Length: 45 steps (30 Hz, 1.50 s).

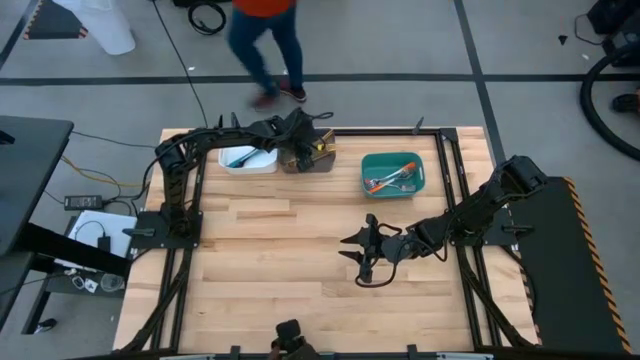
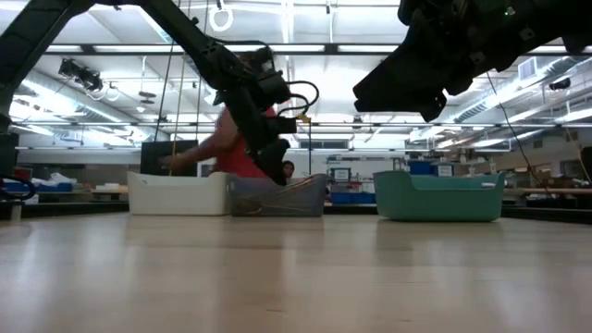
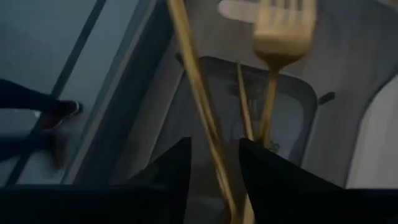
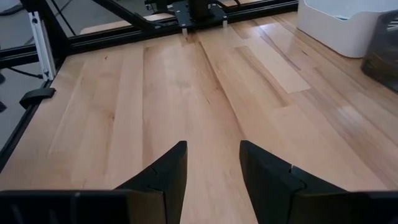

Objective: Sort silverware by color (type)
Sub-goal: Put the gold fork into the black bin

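High view: left gripper (image 1: 305, 148) over grey bin (image 1: 325, 160), drop-off step; right gripper (image 1: 365, 250) parked mid-table, fingers spread, empty; orange forks (image 1: 392, 182) in teal bin (image 1: 372, 162).

Left wrist view: fingers parted, golden forks (image 3: 273, 56) loose in bin below; next likely lift clear, check table for stragglers.

Low view: some golden silverware visible in grey bin.

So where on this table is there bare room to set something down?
The wood between the bins and the near edge is bare, widest on the left below the white bin. The right gripper hangs open over the middle. The far edge is crowded: white bin, grey bin with the open left gripper over it, and teal bin holding forks.
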Each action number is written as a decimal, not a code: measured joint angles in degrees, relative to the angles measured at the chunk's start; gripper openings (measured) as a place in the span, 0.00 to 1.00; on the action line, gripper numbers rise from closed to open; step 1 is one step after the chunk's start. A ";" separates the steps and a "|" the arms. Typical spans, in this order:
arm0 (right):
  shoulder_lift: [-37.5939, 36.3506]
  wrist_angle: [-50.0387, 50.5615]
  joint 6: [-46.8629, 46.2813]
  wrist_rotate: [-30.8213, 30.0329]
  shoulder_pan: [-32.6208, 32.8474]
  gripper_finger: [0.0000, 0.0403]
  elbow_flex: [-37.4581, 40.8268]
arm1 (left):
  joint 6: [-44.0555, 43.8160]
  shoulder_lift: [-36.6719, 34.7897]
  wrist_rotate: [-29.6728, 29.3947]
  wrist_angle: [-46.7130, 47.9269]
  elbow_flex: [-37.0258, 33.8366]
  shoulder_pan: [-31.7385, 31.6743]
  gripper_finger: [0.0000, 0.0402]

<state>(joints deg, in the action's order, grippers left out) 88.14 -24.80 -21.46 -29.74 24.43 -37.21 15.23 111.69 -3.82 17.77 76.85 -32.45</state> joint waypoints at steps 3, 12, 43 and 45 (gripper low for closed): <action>0.00 0.00 -0.02 0.00 0.00 0.39 0.00 | 0.49 0.95 3.12 0.71 0.06 -0.30 0.33; -0.02 0.17 0.17 -0.25 0.00 0.39 0.02 | 4.42 1.01 -0.35 0.57 -0.03 0.34 0.30; -0.02 0.47 -0.87 0.26 0.00 0.39 0.02 | -1.12 3.03 -4.00 -1.43 0.01 4.59 0.06; -0.02 0.48 -0.89 0.50 0.00 0.39 0.02 | -2.49 2.65 -4.04 -1.36 0.01 4.58 0.06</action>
<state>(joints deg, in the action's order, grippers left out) 88.12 -24.32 -22.35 -29.23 24.43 -37.19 12.74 114.34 -7.86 16.41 76.86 -27.87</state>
